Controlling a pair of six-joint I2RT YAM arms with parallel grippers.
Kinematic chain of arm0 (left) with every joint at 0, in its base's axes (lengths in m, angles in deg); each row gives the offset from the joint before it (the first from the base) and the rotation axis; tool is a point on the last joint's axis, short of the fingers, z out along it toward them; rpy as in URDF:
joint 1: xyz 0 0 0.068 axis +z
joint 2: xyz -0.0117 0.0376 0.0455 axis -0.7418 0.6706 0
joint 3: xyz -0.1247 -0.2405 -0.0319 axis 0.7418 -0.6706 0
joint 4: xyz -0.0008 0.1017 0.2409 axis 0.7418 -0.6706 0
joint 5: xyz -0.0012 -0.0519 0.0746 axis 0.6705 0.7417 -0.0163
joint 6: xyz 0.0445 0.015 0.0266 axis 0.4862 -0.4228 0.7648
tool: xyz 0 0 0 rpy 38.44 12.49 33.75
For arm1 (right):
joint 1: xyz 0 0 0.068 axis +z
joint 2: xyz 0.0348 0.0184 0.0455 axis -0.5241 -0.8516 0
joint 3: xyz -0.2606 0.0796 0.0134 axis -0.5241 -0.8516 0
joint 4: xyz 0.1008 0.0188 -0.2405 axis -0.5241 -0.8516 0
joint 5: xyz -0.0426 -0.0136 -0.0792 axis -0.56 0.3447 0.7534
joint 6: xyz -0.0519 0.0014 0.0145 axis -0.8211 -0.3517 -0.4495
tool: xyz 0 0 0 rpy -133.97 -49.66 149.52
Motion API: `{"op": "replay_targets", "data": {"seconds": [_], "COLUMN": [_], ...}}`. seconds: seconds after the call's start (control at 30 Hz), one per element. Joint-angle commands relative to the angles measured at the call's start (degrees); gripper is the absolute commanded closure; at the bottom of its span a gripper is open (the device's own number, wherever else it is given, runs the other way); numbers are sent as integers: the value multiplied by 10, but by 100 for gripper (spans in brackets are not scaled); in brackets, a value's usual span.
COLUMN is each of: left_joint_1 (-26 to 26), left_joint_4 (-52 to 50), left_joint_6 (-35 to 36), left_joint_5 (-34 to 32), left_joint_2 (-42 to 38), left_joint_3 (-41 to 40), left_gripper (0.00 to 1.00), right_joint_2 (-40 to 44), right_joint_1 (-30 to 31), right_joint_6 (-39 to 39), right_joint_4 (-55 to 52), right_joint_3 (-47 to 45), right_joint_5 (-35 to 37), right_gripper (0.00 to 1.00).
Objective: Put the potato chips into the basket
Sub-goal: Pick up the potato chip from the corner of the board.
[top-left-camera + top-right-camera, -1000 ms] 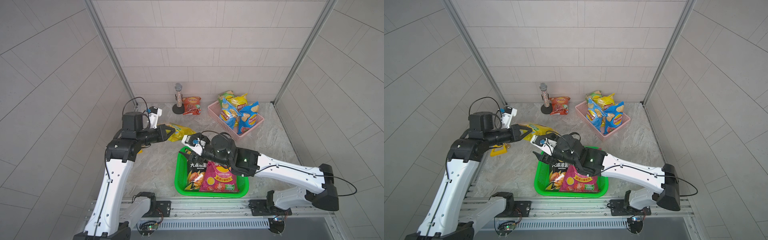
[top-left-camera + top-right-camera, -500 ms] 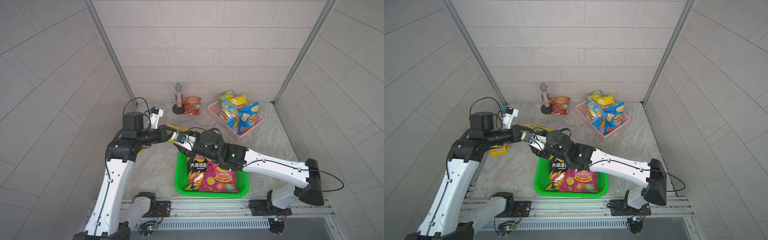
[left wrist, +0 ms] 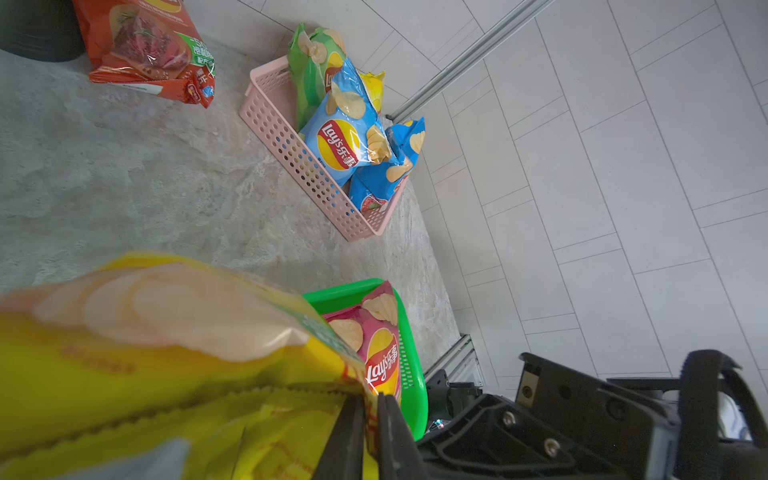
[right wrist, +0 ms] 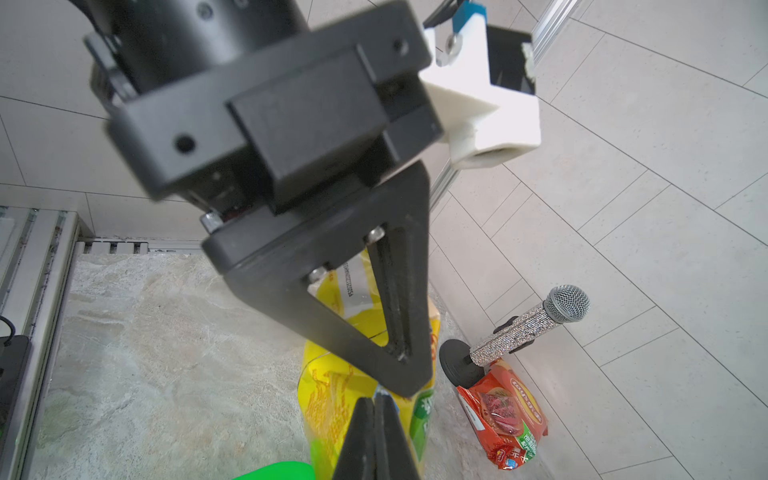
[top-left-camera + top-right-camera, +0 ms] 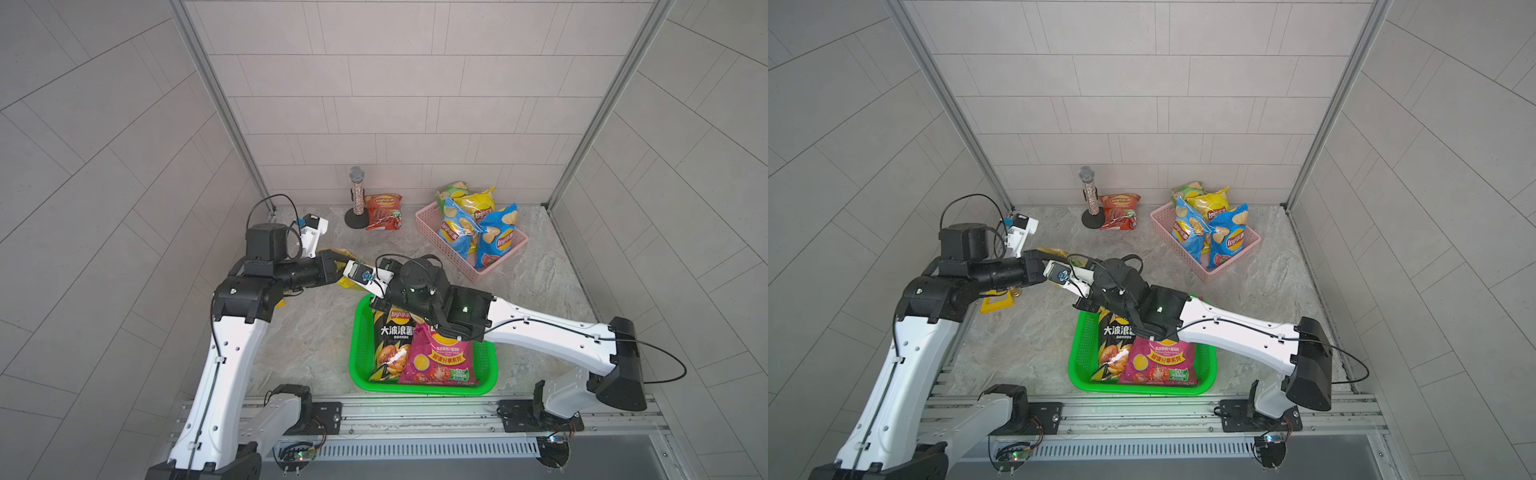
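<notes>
Left of centre in both top views, the yellow bag (image 5: 345, 284) is gripped by left hand (image 3: 371, 415) and right hand (image 4: 375, 411) (each closed on an edge) — the green basket (image 5: 360, 340) lies lower right, nearer the right hand.

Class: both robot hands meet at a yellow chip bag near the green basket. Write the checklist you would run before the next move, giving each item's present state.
1. Right hand shut on yellow bag: ok.
2. Left hand open: not ok, it pinches the bag's edge.
3. Room in green basket: cannot tell; black bag and magenta bag cover most of it.
4. Red bag out of the way: ok, far back beside the microphone.
</notes>
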Motion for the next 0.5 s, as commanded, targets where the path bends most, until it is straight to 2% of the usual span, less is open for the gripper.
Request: {"op": "replay_targets", "data": {"seconds": [0.0, 0.03, 0.13, 0.23, 0.27, 0.37, 0.47], "left_joint_1": [-3, -3, -2, 4, 7, 23, 53], "left_joint_4": [10, 11, 12, -10, -23, -59, -76], "left_joint_6": [0, 0, 4, 25, 36, 65, 69], "left_joint_5": [38, 44, 62, 37, 17, -25, -33], "left_joint_2": [-1, 0, 5, 15, 21, 48, 74], "left_joint_3": [32, 35, 57, 108, 130, 187, 208], "left_gripper": [79, 73, 37, 4, 0, 0, 0], "right_joint_2": [27, 30, 44, 63, 69, 89, 105], "right_joint_1": [0, 0, 0, -1, -3, -15, -37], "right_joint_6": [-5, -6, -5, -10, -14, -18, -19], "right_joint_4": [-2, -4, -7, -14, -17, -26, -22], "right_joint_3": [-9, -11, -19, -31, -36, -58, -80], "right_joint_5": [8, 8, 11, 11, 8, -8, -38], "right_gripper": [100, 100, 100, 100, 100, 100, 100]}}
